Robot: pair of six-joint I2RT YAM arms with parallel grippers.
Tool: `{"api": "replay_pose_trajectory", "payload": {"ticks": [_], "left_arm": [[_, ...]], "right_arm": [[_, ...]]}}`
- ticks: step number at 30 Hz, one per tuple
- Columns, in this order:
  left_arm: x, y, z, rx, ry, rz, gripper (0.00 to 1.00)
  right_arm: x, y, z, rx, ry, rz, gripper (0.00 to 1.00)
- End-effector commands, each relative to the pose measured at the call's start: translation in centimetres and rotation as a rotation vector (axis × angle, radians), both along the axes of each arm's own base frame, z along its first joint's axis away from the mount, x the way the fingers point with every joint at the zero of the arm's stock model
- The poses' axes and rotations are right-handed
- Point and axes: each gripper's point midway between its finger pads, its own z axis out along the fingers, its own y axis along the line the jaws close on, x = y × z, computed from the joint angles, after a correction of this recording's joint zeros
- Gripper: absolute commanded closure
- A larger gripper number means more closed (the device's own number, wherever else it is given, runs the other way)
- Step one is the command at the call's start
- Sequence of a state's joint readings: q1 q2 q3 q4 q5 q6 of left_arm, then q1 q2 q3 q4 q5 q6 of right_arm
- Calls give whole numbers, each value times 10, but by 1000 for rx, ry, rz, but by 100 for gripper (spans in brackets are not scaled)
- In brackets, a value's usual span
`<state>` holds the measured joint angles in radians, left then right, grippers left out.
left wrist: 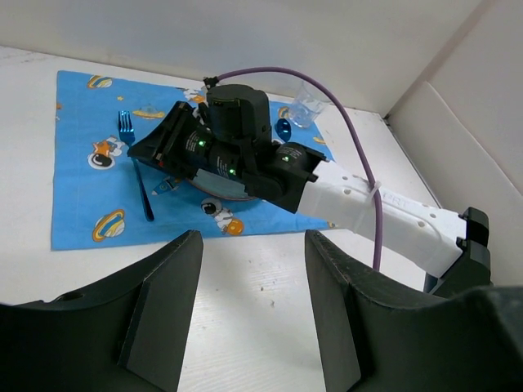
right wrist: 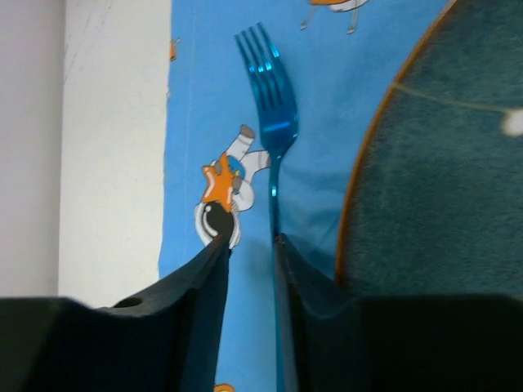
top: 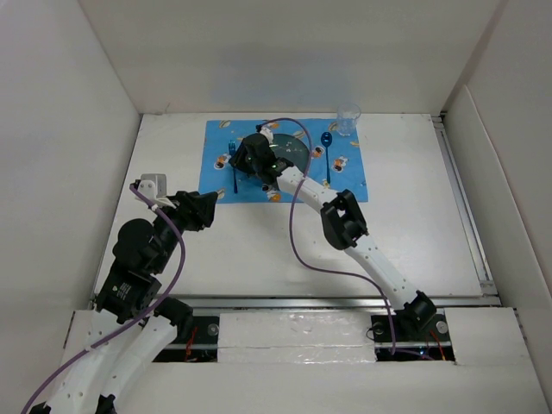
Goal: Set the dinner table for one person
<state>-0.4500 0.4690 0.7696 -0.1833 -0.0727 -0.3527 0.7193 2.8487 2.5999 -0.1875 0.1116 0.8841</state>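
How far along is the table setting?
Done: the dark round plate sits on the blue cartoon-printed cloth placemat, blue metallic spoon to its right, clear cup at the far right corner. In hand: the right gripper, jaws parted, straddles the blue metallic fork lying left of the plate. Remaining: probably only retreating; the left gripper hovers open, empty.

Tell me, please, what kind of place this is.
Probably a robot test booth, not a home: bare white walls close around the table, and two robot arms stand at its near edge.

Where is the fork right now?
In the top view, the blue fork lies on the placemat, left of the plate, its handle by the right hand.
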Motion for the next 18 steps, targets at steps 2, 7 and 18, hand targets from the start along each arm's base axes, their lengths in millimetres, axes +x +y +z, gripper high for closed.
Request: {"api": "replay_pose_trajectory", "payload": {"ticks": [2,7,18], "left_arm": [[1,-2,16,-16,-52,-9,50],[1,-2,15,-16,-50,-12,50],[11,-1,1,11,11,20,41]], "right_arm": [[-1,4,82,31,-147,39,62],[-10,-1,149,52,-258,81,57],[-114,-75,306,-47,-582,194,0]]}}
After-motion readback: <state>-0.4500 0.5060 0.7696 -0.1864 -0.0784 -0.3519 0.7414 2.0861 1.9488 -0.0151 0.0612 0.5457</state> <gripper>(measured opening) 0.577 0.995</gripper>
